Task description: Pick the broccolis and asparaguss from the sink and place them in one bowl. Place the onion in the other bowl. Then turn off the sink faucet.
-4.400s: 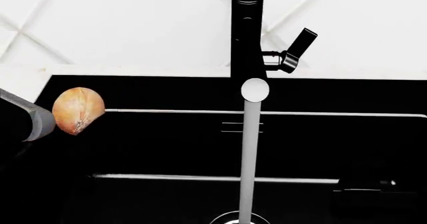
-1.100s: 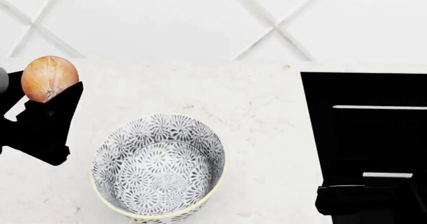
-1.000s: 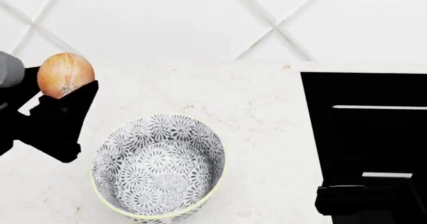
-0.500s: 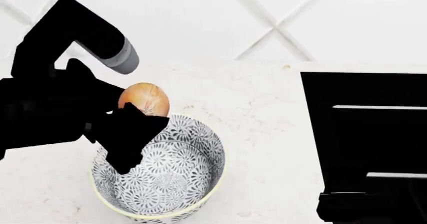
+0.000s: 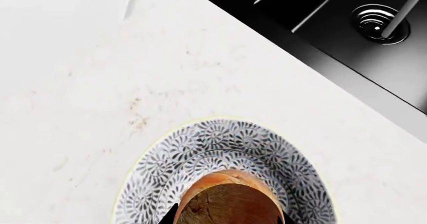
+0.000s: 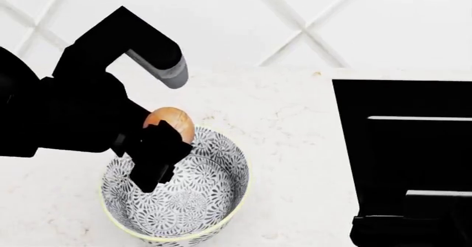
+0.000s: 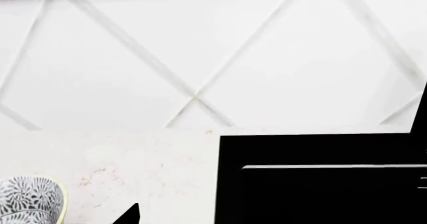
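Note:
A brown onion (image 6: pixel 169 121) is held in my left gripper (image 6: pixel 165 132), which is shut on it just above the far rim of a patterned grey-and-white bowl (image 6: pixel 214 203). In the left wrist view the onion (image 5: pixel 229 200) hangs over the bowl's inside (image 5: pixel 220 136). Nothing lies in the bowl. My right gripper (image 6: pixel 410 224) is a dark block low over the black sink (image 6: pixel 402 147), and its jaws do not show clearly. Broccolis and asparaguss are out of view, and the faucet body shows partly at the right wrist view's right edge. A water stream (image 5: pixel 403 7) runs onto the drain (image 5: pixel 375 20).
White marbled counter (image 6: pixel 295 147) surrounds the bowl, with a white diamond-tiled wall (image 6: pixel 295 26) behind it. The sink's left edge runs down the head view's right part. The right wrist view catches the bowl's edge (image 7: pixel 30 200) and the sink (image 7: pixel 320 184).
My left arm has carried the onion from the far left to above the bowl's rim and lowered it slightly. Earlier the head view faced the sink and running faucet.

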Available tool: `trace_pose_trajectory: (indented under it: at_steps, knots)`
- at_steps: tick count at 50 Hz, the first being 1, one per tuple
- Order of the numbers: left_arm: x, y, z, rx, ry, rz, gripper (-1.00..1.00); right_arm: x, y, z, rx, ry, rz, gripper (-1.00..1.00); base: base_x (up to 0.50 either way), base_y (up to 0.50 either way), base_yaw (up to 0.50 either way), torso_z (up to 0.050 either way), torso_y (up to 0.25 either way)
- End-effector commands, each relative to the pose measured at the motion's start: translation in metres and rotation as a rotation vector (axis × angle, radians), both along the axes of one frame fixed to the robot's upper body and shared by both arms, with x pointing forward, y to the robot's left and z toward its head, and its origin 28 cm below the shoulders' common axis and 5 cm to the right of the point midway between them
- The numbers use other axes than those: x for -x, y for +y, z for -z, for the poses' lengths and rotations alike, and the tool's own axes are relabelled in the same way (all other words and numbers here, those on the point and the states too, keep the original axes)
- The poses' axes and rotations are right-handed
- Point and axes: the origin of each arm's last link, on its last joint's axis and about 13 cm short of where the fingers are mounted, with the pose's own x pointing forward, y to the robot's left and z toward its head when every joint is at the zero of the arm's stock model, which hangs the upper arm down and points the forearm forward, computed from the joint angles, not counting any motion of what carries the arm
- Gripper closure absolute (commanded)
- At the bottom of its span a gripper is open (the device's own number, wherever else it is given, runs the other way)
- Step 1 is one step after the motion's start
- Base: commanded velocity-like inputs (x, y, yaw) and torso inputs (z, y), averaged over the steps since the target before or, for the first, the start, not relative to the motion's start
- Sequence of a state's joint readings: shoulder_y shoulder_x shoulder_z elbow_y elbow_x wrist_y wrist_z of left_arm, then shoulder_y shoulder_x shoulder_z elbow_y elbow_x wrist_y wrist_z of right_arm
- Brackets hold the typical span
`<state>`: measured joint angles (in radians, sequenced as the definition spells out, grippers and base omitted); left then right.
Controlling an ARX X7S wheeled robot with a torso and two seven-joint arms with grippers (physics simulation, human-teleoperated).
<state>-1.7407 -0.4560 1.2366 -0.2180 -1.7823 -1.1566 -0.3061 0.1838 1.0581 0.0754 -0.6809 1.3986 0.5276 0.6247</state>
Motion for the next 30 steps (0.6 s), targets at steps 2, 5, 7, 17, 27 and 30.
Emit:
trace_pose_trajectory:
  at_steps: [2,5,7,17,27,30]
  knots:
    - [-0.013,-0.007,0.008,-0.046,0.026,-0.003,1.00,0.001,0.000,0.002,-0.003,0.007,0.000,-1.00,0.00,0.00,0.00,0.000,0.000]
    - [-0.015,-0.006,0.011,-0.052,0.040,-0.001,1.00,0.002,-0.001,0.002,-0.005,0.007,0.005,-1.00,0.00,0.00,0.00,0.000,0.000]
    - [-0.015,-0.005,0.013,-0.056,0.044,0.004,1.00,0.002,-0.001,0.002,-0.005,0.007,0.004,-1.00,0.00,0.00,0.00,0.000,0.000]
    - [-0.013,-0.007,0.016,-0.074,0.044,0.023,1.00,0.003,-0.001,0.004,-0.008,0.009,0.007,-1.00,0.00,0.00,0.00,0.000,0.001]
    - [-0.014,-0.010,0.021,-0.064,0.067,0.008,1.00,0.001,-0.001,0.007,-0.015,0.009,0.002,-1.00,0.00,0.00,0.00,0.000,0.000]
    - [-0.013,-0.011,0.025,-0.069,0.072,0.014,1.00,0.002,-0.001,0.007,-0.017,0.012,0.005,-1.00,0.00,0.00,0.00,0.000,0.000]
